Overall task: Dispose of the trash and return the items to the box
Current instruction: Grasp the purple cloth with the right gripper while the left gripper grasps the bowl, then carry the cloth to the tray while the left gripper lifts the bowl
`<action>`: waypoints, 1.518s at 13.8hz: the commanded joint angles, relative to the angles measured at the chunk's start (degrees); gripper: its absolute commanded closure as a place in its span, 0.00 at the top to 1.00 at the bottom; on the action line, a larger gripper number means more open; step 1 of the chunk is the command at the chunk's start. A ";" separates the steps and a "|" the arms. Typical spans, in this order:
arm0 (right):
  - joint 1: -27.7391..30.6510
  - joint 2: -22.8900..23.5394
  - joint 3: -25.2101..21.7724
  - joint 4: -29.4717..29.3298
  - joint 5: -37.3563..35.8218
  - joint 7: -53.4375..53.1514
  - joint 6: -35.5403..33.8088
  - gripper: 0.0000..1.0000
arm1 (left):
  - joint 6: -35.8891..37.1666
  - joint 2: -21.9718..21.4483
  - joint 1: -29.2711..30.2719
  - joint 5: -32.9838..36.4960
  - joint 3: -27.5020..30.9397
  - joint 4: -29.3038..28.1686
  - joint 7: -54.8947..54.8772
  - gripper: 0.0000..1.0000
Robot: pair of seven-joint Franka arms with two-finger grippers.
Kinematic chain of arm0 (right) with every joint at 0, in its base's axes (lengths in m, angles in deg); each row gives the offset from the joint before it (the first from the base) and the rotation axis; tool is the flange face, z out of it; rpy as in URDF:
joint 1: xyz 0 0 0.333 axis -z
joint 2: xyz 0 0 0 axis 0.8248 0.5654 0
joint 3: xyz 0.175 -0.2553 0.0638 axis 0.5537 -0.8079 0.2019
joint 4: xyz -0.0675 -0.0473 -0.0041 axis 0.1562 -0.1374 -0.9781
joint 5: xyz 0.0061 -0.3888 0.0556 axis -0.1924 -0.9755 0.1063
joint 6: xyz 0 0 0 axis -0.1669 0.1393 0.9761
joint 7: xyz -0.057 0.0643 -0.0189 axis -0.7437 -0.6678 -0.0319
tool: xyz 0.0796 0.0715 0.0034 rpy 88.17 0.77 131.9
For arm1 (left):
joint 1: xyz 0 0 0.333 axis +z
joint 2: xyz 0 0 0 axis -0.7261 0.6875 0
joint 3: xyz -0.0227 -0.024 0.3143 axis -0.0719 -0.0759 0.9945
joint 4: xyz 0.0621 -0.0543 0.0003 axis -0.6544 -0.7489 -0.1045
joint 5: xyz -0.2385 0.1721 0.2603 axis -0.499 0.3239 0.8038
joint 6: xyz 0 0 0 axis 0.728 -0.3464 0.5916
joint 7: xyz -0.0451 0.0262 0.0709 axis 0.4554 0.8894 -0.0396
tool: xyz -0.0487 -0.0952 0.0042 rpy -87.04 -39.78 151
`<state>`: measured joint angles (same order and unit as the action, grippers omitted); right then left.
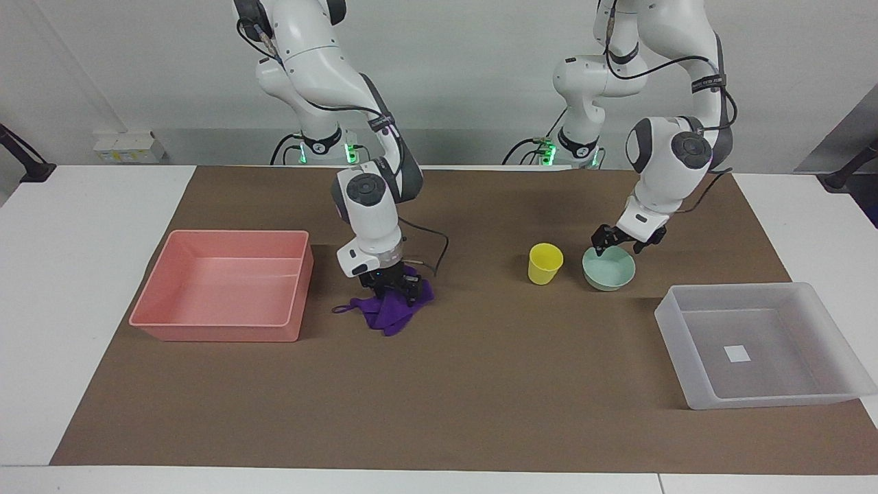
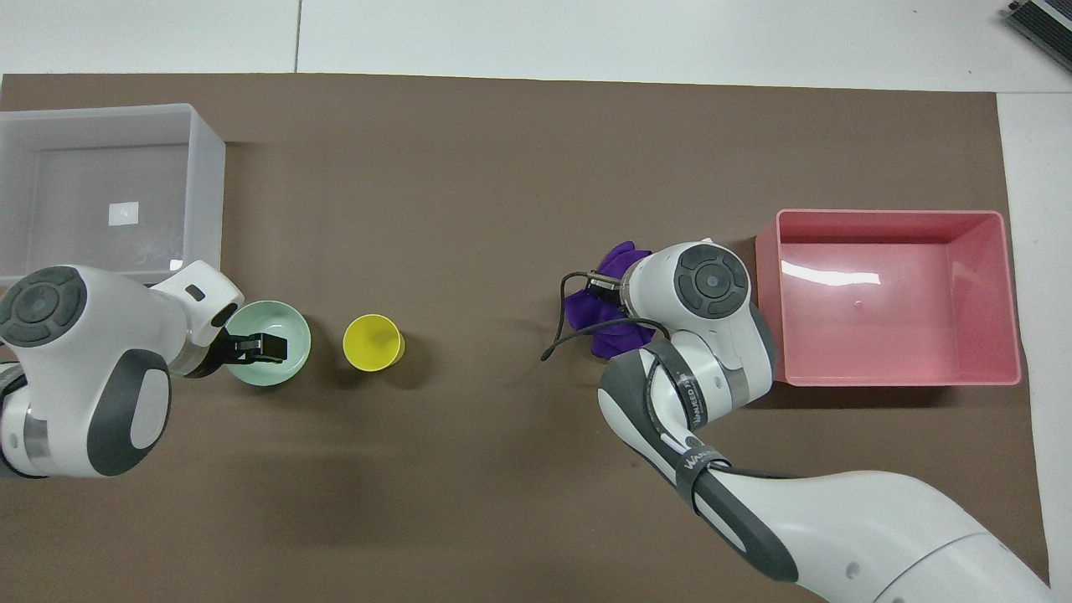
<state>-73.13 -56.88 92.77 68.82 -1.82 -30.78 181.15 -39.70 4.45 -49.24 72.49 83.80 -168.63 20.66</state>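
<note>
The purple rag (image 1: 391, 317) lies bunched on the brown mat beside the pink tray; it also shows in the overhead view (image 2: 618, 258). My right gripper (image 1: 394, 287) is down on it, fingers open around the cloth, and its wrist hides part of it from above. The mint-green bowl (image 1: 610, 273) (image 2: 260, 322) stands beside the yellow cup (image 1: 544, 263) (image 2: 373, 342). My left gripper (image 1: 617, 245) (image 2: 268, 346) is open, low at the bowl's rim on the side nearer to the robots. The frosted-white box (image 1: 809, 396) (image 2: 209, 167) holds nothing.
The pink tray (image 1: 212, 329) (image 2: 888, 219) stands at the right arm's end of the table with nothing in it. A black cable loops from the right wrist over the rag. The brown mat (image 1: 480, 384) covers most of the table.
</note>
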 commanded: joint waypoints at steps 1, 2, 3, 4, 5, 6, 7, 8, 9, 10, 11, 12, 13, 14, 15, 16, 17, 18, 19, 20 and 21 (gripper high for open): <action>0.33 -1.77 0.10 1.70 -0.05 0.42 1.05 0.00 | -3.00 2.25 0.39 0.36 0.32 -0.89 -0.28 0.82; 1.12 -2.65 0.10 1.44 -0.05 0.42 -0.08 0.00 | -3.35 2.69 0.30 0.44 0.32 -0.81 -0.28 0.68; 2.26 -4.23 0.10 1.26 -0.05 1.03 -3.14 0.00 | -3.44 2.78 0.30 0.44 0.32 -0.80 -0.28 0.45; 2.88 -6.42 0.01 0.91 -0.05 1.12 -6.30 0.00 | -3.44 2.87 0.30 0.44 0.32 -0.80 -0.28 0.31; 3.06 -9.14 -0.25 0.73 -0.05 1.21 -9.64 0.00 | -3.35 3.22 0.39 0.53 0.40 -0.63 -0.36 0.16; 4.28 -12.47 -0.34 0.56 -0.05 1.39 -12.98 0.00 | -3.09 3.13 0.39 0.53 0.41 -0.54 -0.80 0.01; 6.12 -14.94 -0.17 0.47 -0.05 1.91 -15.01 0.00 | -2.74 3.04 0.39 0.53 0.41 -0.45 -0.80 0.00; 7.70 -17.14 -0.17 0.55 -0.05 2.18 -16.25 0.00 | -2.48 2.87 0.39 0.53 0.41 -0.28 -0.80 0.00; 9.02 -19.16 -0.17 0.55 -0.05 2.18 -17.13 0.00 | -2.04 2.69 0.48 0.62 0.41 -0.10 -0.89 0.00; 11.12 -21.10 -0.17 0.55 -0.05 2.79 -18.36 0.00 | -1.43 2.60 0.48 0.62 0.49 0.33 -1.07 0.00; 12.97 -22.86 -0.17 0.64 -0.05 3.49 -20.11 0.00 | -0.11 2.43 0.48 0.62 0.75 1.03 -1.24 0.00; 15.60 -24.27 -0.17 0.73 0.04 4.63 -22.22 0.00 | 2.33 2.34 0.91 0.62 0.84 2.52 -1.24 0.00; 18.06 -25.76 -0.17 0.99 0.04 6.81 -25.37 0.00 | 6.10 2.43 2.22 0.62 0.84 5.49 -1.59 0.00; 19.31 -26.73 -0.17 0.91 0.04 8.92 -27.67 0.00 | 9.53 2.78 3.63 0.53 0.76 8.66 -3.25 0.00; 21.49 -27.53 -0.17 0.99 0.04 10.34 -29.26 0.00 | 13.22 3.04 5.03 0.01 0.76 11.91 -4.83 0.00; 23.52 -27.71 -0.17 1.26 0.13 11.31 -29.79 0.00 | 17.09 3.04 6.01 -0.78 0.67 15.07 -5.54 0.00; 25.02 -27.71 -0.17 1.69 0.30 12.10 -29.10 0.00 | 20.87 2.96 6.02 -2.18 0.76 18.24 -6.25 0.00; 26.25 -27.45 -0.17 1.70 0.65 12.98 -28.23 0.00 | 24.99 3.39 6.02 -2.28 0.84 22.10 -6.34 0.00; 26.44 -26.84 -0.17 1.87 0.74 13.34 -26.56 0.00 | 27.64 4.79 6.28 -2.45 0.84 26.22 -6.34 0.00; 26.61 -26.31 -0.17 2.92 0.83 13.34 -24.81 0.00 | 28.63 6.72 6.97 -2.19 0.84 30.27 -6.43 0.00; 26.61 -25.78 -0.17 3.62 0.83 13.34 -23.05 0.00 | 28.73 8.56 7.33 -1.84 0.93 34.05 -6.52 0.00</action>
<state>-47.14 -83.07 91.89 70.09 -1.79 -18.32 154.39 -14.15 7.74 -43.07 71.08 84.88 -143.46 15.18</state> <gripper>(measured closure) 0.899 0.965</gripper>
